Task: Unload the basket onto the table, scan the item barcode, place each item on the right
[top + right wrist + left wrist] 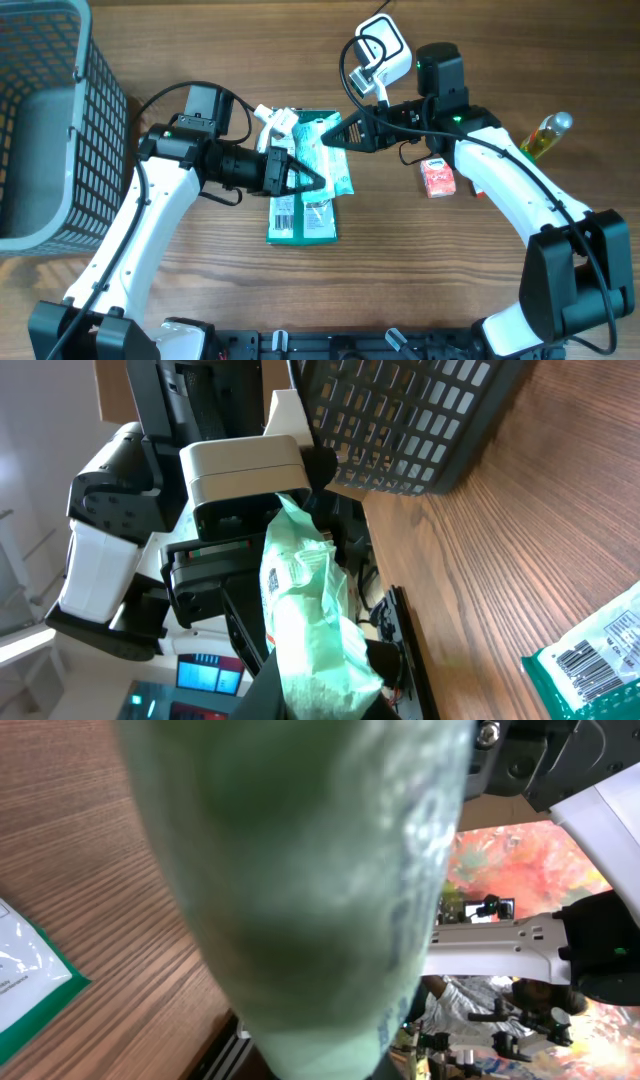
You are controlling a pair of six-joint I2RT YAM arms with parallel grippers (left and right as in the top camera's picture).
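Pouch (340,172): pale green, mid-table, over a teal packet (300,225).
Basket (100,130): grey, far left.
Left gripper (312,178): clamped on the pouch's left side.
Right gripper (335,138): clamped on its far right side.
Scanner (380,50): white, far centre.
Box (437,177): small, red, right.

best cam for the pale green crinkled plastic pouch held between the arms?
Right wrist. The pale green crinkled plastic pouch is in focus there, nearly its whole length visible, with print. Overhead shows it small and partly covered. Left wrist shows only a blurred green mass filling most of the frame.
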